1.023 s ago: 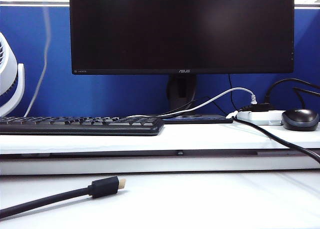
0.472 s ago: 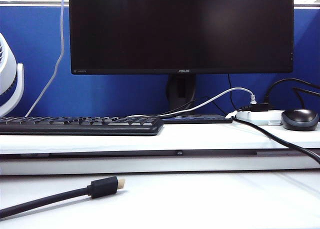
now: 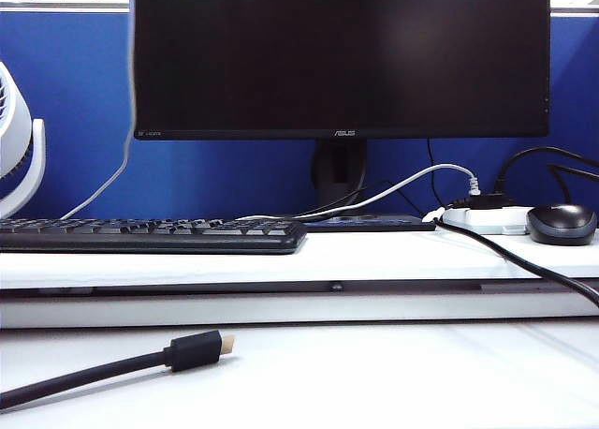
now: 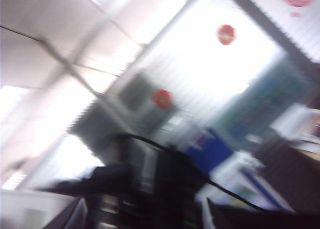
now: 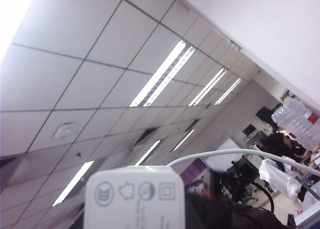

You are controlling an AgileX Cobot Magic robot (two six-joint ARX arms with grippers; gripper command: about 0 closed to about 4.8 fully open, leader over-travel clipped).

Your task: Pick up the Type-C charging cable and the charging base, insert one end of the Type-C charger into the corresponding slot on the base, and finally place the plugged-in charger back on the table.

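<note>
On the white table (image 3: 393,382), black cable (image 3: 94,371).

Exterior view: low, level, near the table (image 3: 374,382), facing the monitor (image 3: 342,54). Both wrist views tilt upward toward the ceiling (image 5: 75,54); no overlap with the exterior view.

monitor (image 3: 341,59): centre rear, on its stand (image 3: 339,171), at the back of the shelf
keyboard (image 3: 150,234): on the shelf (image 3: 374,258), left of centre, before the monitor
fan (image 3: 19,143): far left edge, behind the keyboard
power strip (image 3: 487,220): on the shelf, right, a plug (image 3: 485,201) set in its top
mouse (image 3: 562,224): on the shelf, just right of the power strip
black cable (image 3: 112,365): on the table (image 3: 393,382), front left, plug end toward centre
thin cable (image 3: 112,171): hangs down at left, beside the monitor's left edge, behind the keyboard
charging base (image 5: 134,199): right wrist view, close before the camera, raised toward the ceiling; a cable (image 5: 235,154) arcs away behind it
</note>
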